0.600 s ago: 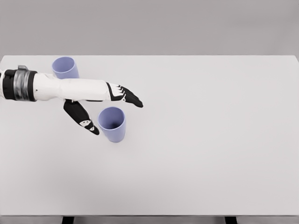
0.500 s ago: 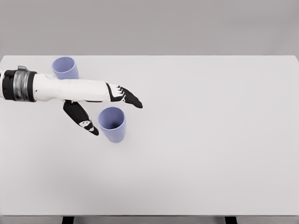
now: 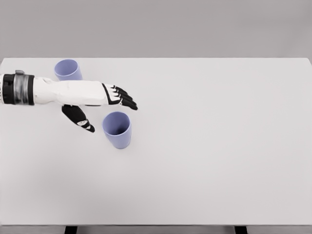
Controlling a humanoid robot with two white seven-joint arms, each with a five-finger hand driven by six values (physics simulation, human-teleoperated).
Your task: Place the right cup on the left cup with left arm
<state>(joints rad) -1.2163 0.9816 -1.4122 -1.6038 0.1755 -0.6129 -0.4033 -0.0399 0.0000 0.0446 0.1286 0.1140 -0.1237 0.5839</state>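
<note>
The left hand (image 3: pixel 100 107), black-fingered on a white forearm, hangs over the table with its fingers spread and holding nothing. Its four fingers (image 3: pixel 124 99) point to the right and reach past the far rim of the nearer cup, while the thumb (image 3: pixel 78 118) angles down and to the right, ending just beside that cup's left side. Between thumb and fingers lies a wide gap, and the cup stands at the mouth of this gap, not inside a grasp; whether any fingertip touches it cannot be told.

That nearer, right-hand cup is a smooth lavender-blue plastic cup (image 3: pixel 117 129), upright, its open mouth facing up, standing on the table left of the middle. The second lavender-blue plastic cup (image 3: pixel 67 69), the same in shape and colour, stands upright near the far left corner of the table, well apart from the first. The white forearm (image 3: pixel 68 92) passes just in front of it and hides its base.

The arm comes in from the left edge, where a grey and black wrist cuff (image 3: pixel 19 88) shows. The flat white table (image 3: pixel 219 146) fills most of the view, with a plain grey wall (image 3: pixel 156 27) behind it.
</note>
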